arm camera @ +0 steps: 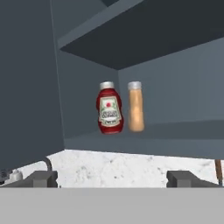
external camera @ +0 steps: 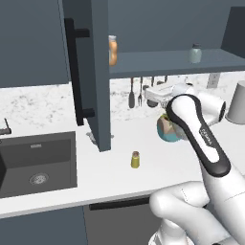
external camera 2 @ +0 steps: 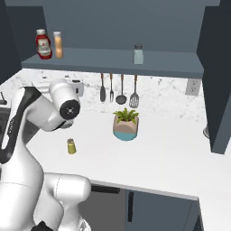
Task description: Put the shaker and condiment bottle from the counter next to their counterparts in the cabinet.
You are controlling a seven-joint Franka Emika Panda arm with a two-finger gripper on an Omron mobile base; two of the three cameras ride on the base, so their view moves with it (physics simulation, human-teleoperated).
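From the left base view, the cabinet (external camera: 91, 72) is seen with its door swung open over the counter (external camera: 119, 177). The shaker (external camera: 136, 159) stands upright on the worktop, alone, a little in front of the door's lower edge and well apart from the sink (external camera: 38, 165). On the shelf, the condiment bottle (external camera: 113, 50) is half hidden behind the door edge, and a pale grey-green shaker (external camera: 195, 53) is set far along to the right. The bottle's half of the task is judged done, since it already rests in the cabinet.

From the right base view, the same yellow shaker (external camera 2: 71, 146) is seen on the counter just beside the arm, with a potted plant (external camera 2: 126, 125) to its right. On the shelf the orange bottle (external camera 2: 57, 44) is placed just beside a red ketchup bottle (external camera 2: 43, 43), its counterpart, while the grey-green shaker (external camera 2: 138, 54) stands alone, presumably awaiting its partner.

In the hand view, the gripper (arm camera: 118, 178) is held with its fingertips (arm camera: 43, 178) spread wide and nothing between them. It is pointed at the ketchup bottle (arm camera: 109, 108) and the orange bottle (arm camera: 136, 106), which stand upright close together, from a little above shelf level. The yellow shaker is judged the next thing to be fetched.
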